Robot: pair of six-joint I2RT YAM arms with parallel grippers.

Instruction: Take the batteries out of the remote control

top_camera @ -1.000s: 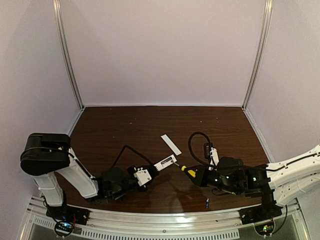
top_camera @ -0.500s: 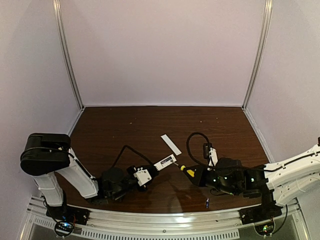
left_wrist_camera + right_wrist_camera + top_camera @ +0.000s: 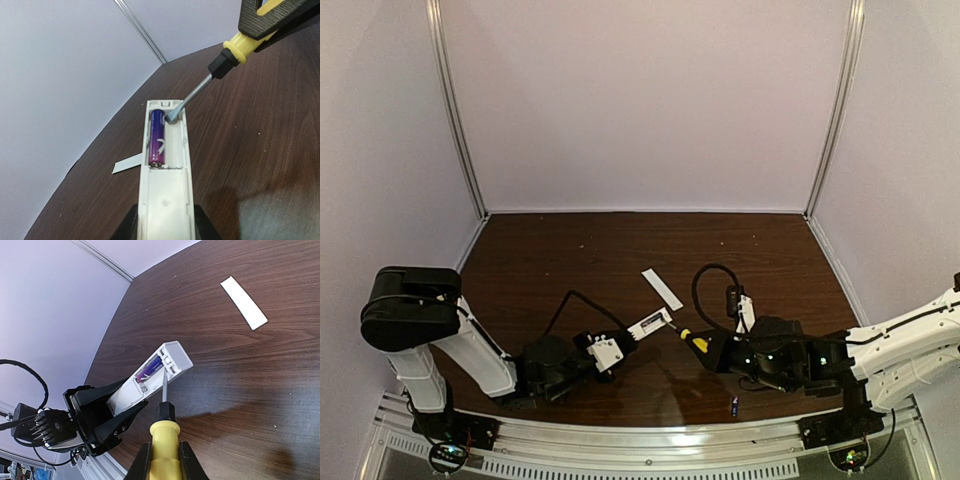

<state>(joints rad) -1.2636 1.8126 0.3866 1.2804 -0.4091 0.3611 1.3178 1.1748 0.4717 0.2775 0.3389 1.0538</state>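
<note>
My left gripper [image 3: 165, 222] is shut on the near end of the white remote control [image 3: 165, 200], which points away with its battery recess facing up. A purple battery [image 3: 158, 137] lies in the recess's left slot; the right slot beside it is bare. My right gripper [image 3: 162, 460] is shut on the yellow handle of a screwdriver [image 3: 164, 440]. The screwdriver [image 3: 227, 55] has its metal tip inside the far end of the recess, next to the battery. From above, the remote control [image 3: 650, 325] and screwdriver [image 3: 695, 342] meet between the arms. A second battery [image 3: 734, 405] lies loose near the table's front edge.
The thin white cover strip [image 3: 662, 288] lies flat on the dark wooden table [image 3: 570, 250] just beyond the remote control. Pale walls close in the back and both sides. A black cable [image 3: 705, 285] loops over the table behind the right arm.
The right arm has edged slightly left, bringing the screwdriver a little closer into the remote control. The left arm and the remote control have stayed still.
</note>
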